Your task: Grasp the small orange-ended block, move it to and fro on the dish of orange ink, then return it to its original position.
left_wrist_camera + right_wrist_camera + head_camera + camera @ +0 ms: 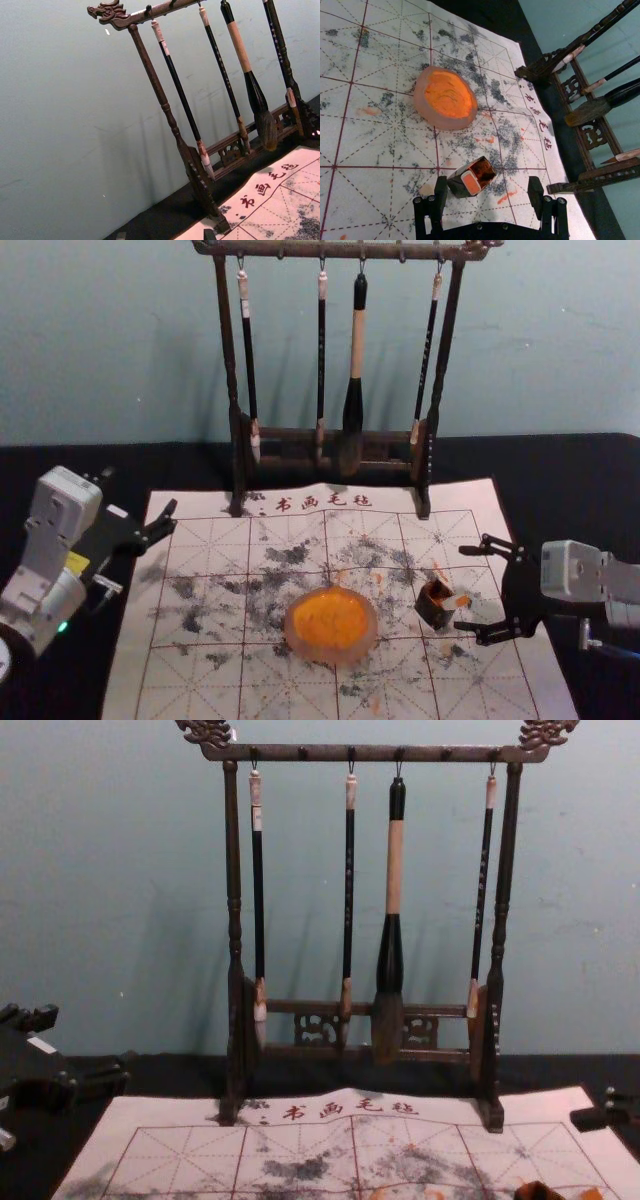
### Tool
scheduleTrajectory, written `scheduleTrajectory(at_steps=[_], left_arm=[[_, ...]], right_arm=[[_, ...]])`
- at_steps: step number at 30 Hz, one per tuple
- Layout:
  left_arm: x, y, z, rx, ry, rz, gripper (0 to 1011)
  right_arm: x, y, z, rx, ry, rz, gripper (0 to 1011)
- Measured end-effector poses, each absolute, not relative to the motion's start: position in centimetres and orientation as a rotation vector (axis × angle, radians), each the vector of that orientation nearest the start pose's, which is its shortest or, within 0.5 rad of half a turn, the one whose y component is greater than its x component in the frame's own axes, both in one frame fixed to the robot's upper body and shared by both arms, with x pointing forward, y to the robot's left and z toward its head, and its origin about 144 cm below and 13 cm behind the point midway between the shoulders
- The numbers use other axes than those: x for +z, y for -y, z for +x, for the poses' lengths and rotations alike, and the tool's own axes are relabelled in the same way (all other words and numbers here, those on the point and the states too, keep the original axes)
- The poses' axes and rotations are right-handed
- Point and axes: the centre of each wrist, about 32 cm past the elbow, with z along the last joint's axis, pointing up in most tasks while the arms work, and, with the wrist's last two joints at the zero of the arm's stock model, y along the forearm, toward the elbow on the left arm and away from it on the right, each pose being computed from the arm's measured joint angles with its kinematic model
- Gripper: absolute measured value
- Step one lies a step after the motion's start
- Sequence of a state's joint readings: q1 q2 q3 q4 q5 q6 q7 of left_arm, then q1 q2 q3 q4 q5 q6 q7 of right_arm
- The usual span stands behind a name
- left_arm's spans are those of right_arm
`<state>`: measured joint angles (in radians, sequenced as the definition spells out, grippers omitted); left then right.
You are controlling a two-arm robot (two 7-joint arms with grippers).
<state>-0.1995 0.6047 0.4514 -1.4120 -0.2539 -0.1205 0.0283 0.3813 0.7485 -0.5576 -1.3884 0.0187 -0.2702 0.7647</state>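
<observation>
The small block (457, 602) shows a pale, orange-marked end at the mouth of a dark, orange-stained holder (433, 611) on the mat's right part. Left of it lies the round dish (331, 626) of orange ink. My right gripper (462, 588) is open at the holder's right, touching nothing. In the right wrist view, the block's orange end (471, 183) and the holder (484, 171) show ahead of my right gripper (488, 186), between the lines of its spread fingers. My left gripper (140, 498) is parked open over the mat's left edge, also open in the left wrist view (165, 235).
A dark wooden rack (238, 440) with several hanging brushes stands behind the dish at the mat's far edge. The ink-spotted mat (200, 680) lies on a black table (60, 465), with a wall behind.
</observation>
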Motion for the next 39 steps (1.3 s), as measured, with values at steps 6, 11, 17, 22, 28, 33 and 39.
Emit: scheduleTrajectory(at_steps=[6, 11, 17, 22, 28, 33, 39], left_arm=[[113.98, -30.97, 48.86, 1.248, 0.285, 0.304, 1001], [113.98, -30.97, 48.86, 1.248, 0.285, 0.304, 1001], [113.98, -30.97, 48.86, 1.248, 0.285, 0.304, 1001], [113.98, -30.97, 48.86, 1.248, 0.285, 0.304, 1001], [113.98, -30.97, 48.86, 1.248, 0.285, 0.304, 1001], [113.98, -30.97, 48.86, 1.248, 0.285, 0.305, 1002], [113.98, -30.97, 48.86, 1.248, 0.285, 0.305, 1001]], right_arm=[[119.52, 34.37, 52.46, -0.352, 0.514, -0.629, 1002], [119.54, 34.3, 52.5, -0.359, 0.515, -0.627, 1002], [119.55, 34.25, 52.51, -0.366, 0.514, -0.627, 1003], [119.56, 34.26, 52.51, -0.365, 0.514, -0.626, 1002], [119.56, 34.29, 52.5, -0.365, 0.514, -0.626, 1003], [119.57, 34.3, 52.49, -0.365, 0.514, -0.626, 1002], [119.57, 34.31, 52.49, -0.364, 0.514, -0.626, 1002]])
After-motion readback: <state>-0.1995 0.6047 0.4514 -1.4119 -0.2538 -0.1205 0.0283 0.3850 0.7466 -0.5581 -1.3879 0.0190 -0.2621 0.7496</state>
